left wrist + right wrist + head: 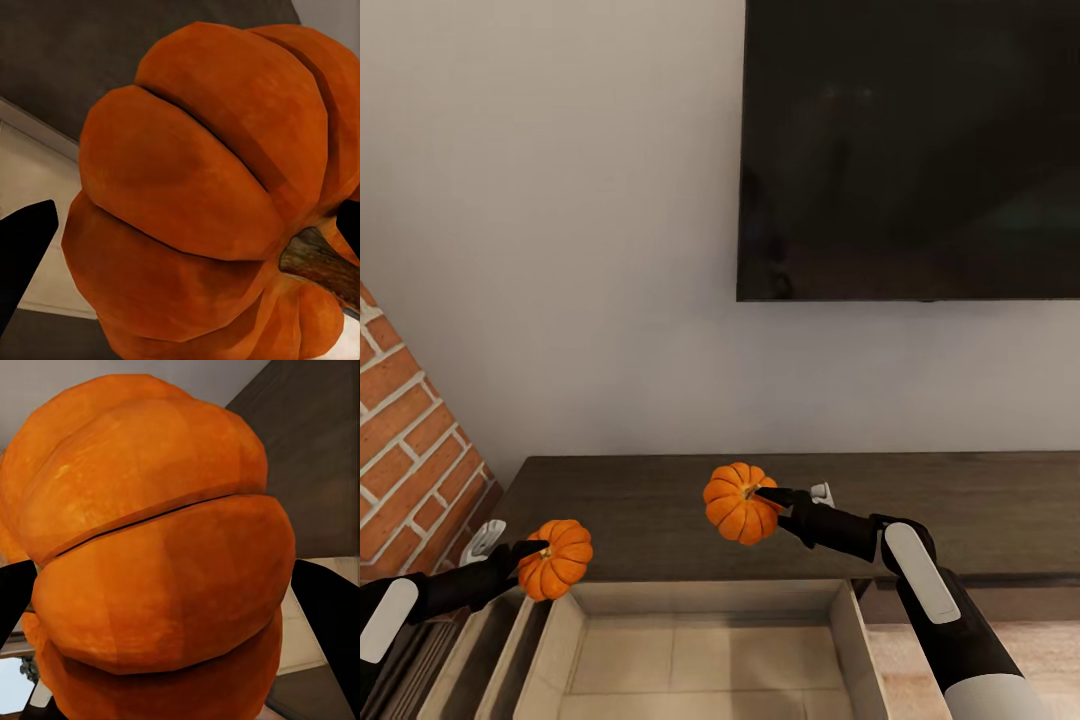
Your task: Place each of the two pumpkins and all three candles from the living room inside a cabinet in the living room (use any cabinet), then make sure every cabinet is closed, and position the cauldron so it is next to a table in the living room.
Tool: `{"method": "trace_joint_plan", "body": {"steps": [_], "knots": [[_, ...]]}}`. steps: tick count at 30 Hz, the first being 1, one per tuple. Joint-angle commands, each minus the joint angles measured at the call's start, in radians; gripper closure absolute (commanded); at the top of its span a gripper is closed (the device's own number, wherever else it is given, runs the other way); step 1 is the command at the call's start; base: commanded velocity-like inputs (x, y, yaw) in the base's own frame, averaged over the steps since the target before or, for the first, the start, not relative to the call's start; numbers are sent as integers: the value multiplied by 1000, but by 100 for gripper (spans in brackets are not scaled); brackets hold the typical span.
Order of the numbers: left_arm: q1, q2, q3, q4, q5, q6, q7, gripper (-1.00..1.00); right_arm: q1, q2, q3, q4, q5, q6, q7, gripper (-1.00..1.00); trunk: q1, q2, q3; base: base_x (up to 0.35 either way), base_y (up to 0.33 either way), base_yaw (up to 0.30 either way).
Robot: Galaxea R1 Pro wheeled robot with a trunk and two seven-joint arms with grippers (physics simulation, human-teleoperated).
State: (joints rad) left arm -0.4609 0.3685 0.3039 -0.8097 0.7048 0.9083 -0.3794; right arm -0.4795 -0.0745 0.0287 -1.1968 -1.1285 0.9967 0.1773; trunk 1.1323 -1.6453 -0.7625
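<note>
my right gripper (pixel 772 497) is pinched on one pumpkin (pixel 738 502), fingers at its stem end, holding it in the air above the cabinet (pixel 660 500) top, just behind the open drawer (pixel 705 650). in the right wrist view that pumpkin (pixel 154 562) bulges between my dark fingers (pixel 330 615). my left gripper (pixel 532 552) is clamped on the other pumpkin (pixel 555 558), hanging over the drawer's left back corner — the left wrist view shows its ribs and woody stem (pixel 322 262). both are lifted clear of the rim so they can drop inside. the pale drawer floor looks bare from here. beyond — grey wall, black tv (pixel 910 150), brick (pixel 410 450) to the left.
</note>
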Motion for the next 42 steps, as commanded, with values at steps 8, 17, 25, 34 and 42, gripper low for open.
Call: {"method": "trace_joint_plan", "body": {"steps": [8, 17, 25, 34, 42], "knots": [[19, -42, -22, 47, -16, 27, -30, 100, 21, -33, -46, -33, -1, 24, 21, 100, 0, 0, -1, 0, 0, 0], [26, -94, -37, 101, -22, -1, -21, 100, 31, -26, -81, 20, 103, -1, 29, 100, 0, 0, -1, 0, 0, 0], [27, -140, -51, 149, -22, -30, -21, 100, 32, -24, -75, 57, 99, 2, 21, 100, 0, 0, -1, -35, 0, 0], [27, -137, -52, 165, -23, -37, -22, 100, 32, -22, -75, 57, 100, 3, 21, 100, 0, 0, -1, -34, 8, 0], [27, -137, -52, 165, -24, -38, -22, 100, 32, -22, -49, 57, 100, 3, 21, 100, 0, 0, -1, -100, 65, 0]]}}
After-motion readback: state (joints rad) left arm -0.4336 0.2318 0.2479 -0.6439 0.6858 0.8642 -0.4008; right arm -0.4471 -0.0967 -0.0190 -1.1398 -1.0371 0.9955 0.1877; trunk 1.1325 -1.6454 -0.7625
